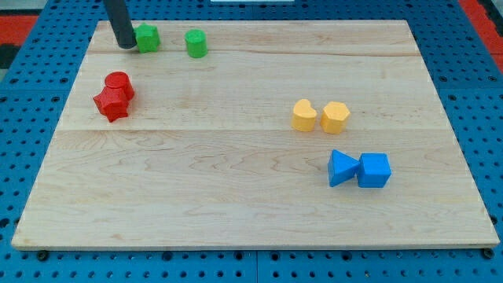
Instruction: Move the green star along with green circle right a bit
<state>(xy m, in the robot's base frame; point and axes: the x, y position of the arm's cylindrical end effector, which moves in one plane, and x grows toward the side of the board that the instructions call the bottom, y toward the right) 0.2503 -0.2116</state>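
Observation:
The green star (147,37) sits near the board's top left corner. The green circle (196,43) stands a short way to its right, apart from it. My tip (125,45) rests on the board right at the star's left side, touching or almost touching it. The dark rod rises from there to the view's top edge.
A red circle (119,82) and a red star (112,103) touch at the left. A yellow heart (304,115) and a yellow hexagon (335,116) sit right of centre. A blue triangle (341,167) and a blue cube (374,170) lie below them. The wooden board (236,189) lies on blue pegboard.

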